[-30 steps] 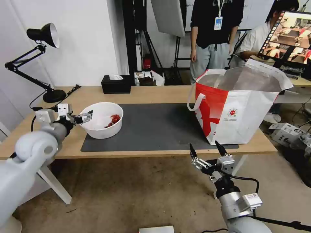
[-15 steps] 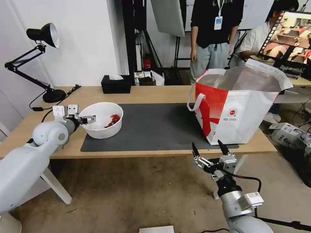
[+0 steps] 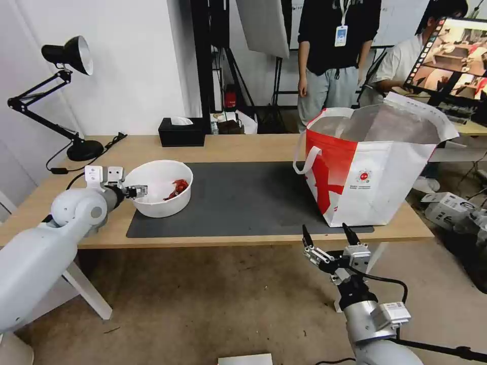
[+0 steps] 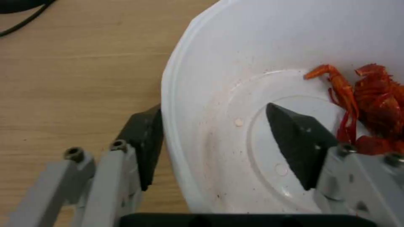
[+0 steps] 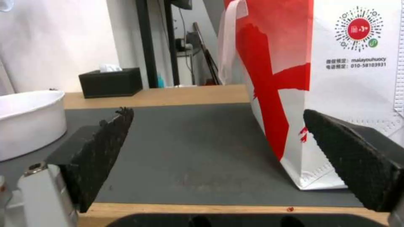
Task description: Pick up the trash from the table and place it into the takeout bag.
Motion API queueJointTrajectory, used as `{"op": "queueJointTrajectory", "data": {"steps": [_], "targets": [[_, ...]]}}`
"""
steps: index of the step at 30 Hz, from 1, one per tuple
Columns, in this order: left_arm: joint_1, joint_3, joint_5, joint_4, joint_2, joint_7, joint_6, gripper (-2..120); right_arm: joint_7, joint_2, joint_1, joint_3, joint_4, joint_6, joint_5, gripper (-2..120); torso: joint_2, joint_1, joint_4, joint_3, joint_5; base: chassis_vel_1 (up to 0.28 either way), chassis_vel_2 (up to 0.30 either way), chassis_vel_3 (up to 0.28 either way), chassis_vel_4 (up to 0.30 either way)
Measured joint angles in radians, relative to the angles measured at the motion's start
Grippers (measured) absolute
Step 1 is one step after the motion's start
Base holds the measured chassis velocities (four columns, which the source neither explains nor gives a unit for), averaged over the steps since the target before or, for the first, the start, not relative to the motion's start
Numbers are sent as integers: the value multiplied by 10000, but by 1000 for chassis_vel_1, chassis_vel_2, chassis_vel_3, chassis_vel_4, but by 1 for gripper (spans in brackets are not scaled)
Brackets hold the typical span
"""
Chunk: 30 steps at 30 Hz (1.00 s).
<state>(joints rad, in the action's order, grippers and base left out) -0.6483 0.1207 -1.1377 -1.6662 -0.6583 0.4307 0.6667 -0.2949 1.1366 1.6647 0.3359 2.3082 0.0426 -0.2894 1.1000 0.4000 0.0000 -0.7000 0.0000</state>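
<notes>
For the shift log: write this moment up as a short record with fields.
left gripper: open, fingers straddling the bowl's near wall, one inside, one outside
bowl: white, on the mat's left end, red shell scraps inside
right gripper: open, in front of the table's front edge, near the bag
takeout bag: upright on the mat's right end, mouth open
mat: dark grey, on the table
background: tissue box, desk lamp

One table (image 3: pixel 243 147) with one grey mat (image 3: pixel 243 203), one white bowl (image 3: pixel 160 200), one red-and-white bag (image 3: pixel 375 177), one black tissue box (image 3: pixel 181 133), one desk lamp (image 3: pixel 61 96), two grippers: left (image 3: pixel 139 191), right (image 3: pixel 328 235).
</notes>
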Motion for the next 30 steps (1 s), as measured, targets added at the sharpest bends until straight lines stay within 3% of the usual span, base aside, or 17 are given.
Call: {"op": "queueJointTrajectory", "data": {"steps": [10,16,23,27,30], "targets": [[-145,157,-192,-110,58,22,-1,19,1,-3,13,11,35,-14,-4,100,0,0,0,0,0,0,0,0,0],[-365,286,-192,-282,57,133,-17,1,1,2,17,15,36,-15,-4,100,0,0,-1,1,1,0,0,0,0],[-514,473,-482,-529,57,436,-57,0,4,21,-9,22,16,-15,-4,100,0,0,0,0,0,0,0,0,0],[-576,690,-1027,-910,103,861,-52,0,4,21,-22,59,-5,-15,-4,100,0,0,0,0,0,0,0,0,0],[-599,1008,-1796,-1603,215,1509,-13,0,4,17,-22,66,-51,-15,-4,100,0,0,-1,0,0,0,0,0,0]]}}
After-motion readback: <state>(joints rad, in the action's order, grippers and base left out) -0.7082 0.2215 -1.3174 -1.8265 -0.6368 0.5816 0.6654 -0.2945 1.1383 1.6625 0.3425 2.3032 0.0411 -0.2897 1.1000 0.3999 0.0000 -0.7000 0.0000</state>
